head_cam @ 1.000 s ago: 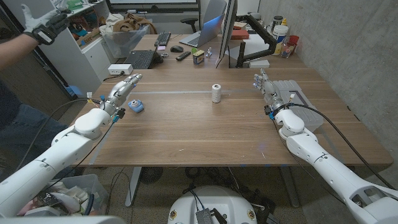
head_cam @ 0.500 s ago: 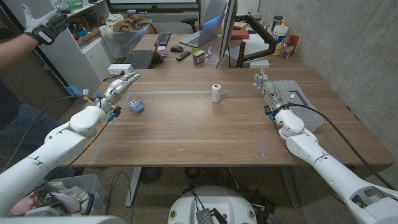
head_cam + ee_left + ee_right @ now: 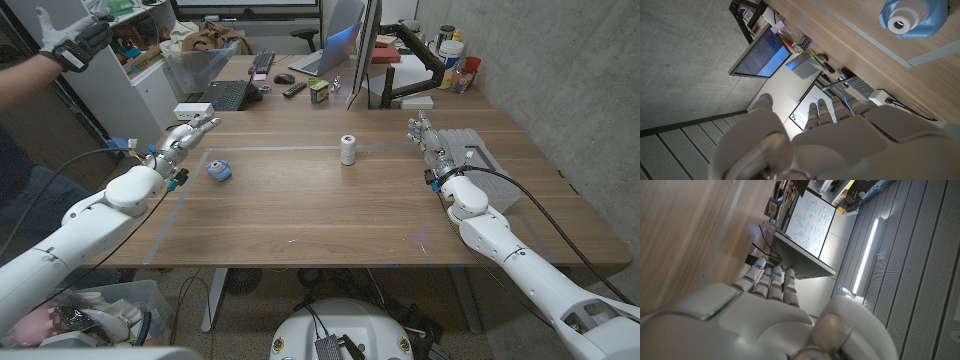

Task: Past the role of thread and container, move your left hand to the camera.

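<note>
Brown wood-grain table (image 3: 300,215), crossed by a pale stripe on the far half. White thread (image 3: 347,150) at far centre. Light blue container (image 3: 218,170) with a white round cap, far left. White arms, silver-grey hands: left hand (image 3: 180,141) far left, right hand (image 3: 428,138) far right, both with small blue marks on the fingers (image 3: 826,111). Grey ribbed tray (image 3: 470,150) at the far right edge. Grey concrete wall (image 3: 560,60) on the right. Black keyboard (image 3: 225,94) and white box (image 3: 192,111) beyond the left hand. Bluish glowing monitor (image 3: 342,30) at the far side. Black glove (image 3: 68,42) on a person's hand, far left.
</note>
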Tool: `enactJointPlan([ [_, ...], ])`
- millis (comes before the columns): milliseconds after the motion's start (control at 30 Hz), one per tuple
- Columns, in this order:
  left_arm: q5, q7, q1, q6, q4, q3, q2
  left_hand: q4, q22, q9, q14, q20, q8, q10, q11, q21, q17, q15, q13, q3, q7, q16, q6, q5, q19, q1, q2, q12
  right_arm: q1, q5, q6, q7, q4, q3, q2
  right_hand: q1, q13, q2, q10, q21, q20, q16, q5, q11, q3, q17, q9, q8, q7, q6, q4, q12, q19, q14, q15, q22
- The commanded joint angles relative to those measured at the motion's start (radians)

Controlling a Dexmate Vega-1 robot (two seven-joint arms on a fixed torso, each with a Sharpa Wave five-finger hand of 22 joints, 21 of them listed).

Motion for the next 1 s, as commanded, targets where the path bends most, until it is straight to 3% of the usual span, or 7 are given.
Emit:
enactJointPlan([
  [33,0.032,0.009,-0.004,0.039,-0.013,-0.007,0.034,-0.009,0.004,0.005,0.004,0.010,0.000,0.006,-0.005,0.001,0.003,-0.002,0.001,0.001,-0.011,0.002,0.002,-0.003,-0.005,0.016,-0.002,0.006,-0.002,-0.002,0.005,-0.009,0.005,0.004,0.001,-0.003,0.002,0.006,0.012,-0.003,-0.005,0.004,-0.001,0.002,-0.002,0.002,0.000,0.007,-0.003,0.008,-0.004,0.002,0.010,0.009,-0.005,0.005],
  [300,0.057,0.017,-0.004,0.061,-0.026,-0.010,0.055,-0.016,0.004,0.006,0.008,0.012,0.000,0.009,-0.004,0.001,0.003,0.000,0.002,0.004,-0.013,0.003,0.003,-0.007,-0.004,0.026,-0.002,0.007,-0.008,-0.003,0.010,-0.018,0.002,0.010,-0.001,-0.004,0.002,0.007,0.025,-0.004,-0.016,0.008,-0.001,-0.005,-0.004,0.002,0.000,0.007,-0.003,0.014,-0.006,0.005,0.031,0.026,-0.013,0.006],
  [533,0.095,0.032,0.000,0.100,-0.048,-0.006,0.083,-0.021,0.005,0.006,0.009,0.025,0.003,0.012,-0.006,0.002,0.003,-0.002,0.002,0.006,-0.017,0.002,0.010,-0.011,-0.003,0.034,-0.002,0.008,-0.001,-0.005,0.012,-0.015,0.005,0.009,0.000,-0.004,0.002,0.008,0.031,-0.007,-0.015,0.008,-0.001,-0.003,-0.005,0.002,0.000,0.008,-0.003,0.017,-0.007,0.007,0.034,0.030,-0.014,0.006],
  [1000,0.115,0.025,0.005,0.138,-0.054,-0.010,0.110,-0.030,0.005,0.006,0.011,0.021,0.005,0.015,-0.005,0.002,0.003,-0.001,0.003,0.009,-0.021,0.002,0.018,-0.016,-0.003,0.045,-0.003,0.008,0.026,-0.022,0.004,-0.008,0.013,-0.007,0.005,-0.005,0.002,0.009,0.033,-0.013,-0.011,0.008,-0.001,-0.005,-0.006,0.002,0.000,0.008,-0.005,0.020,-0.008,0.006,0.032,0.032,-0.012,0.006],
])
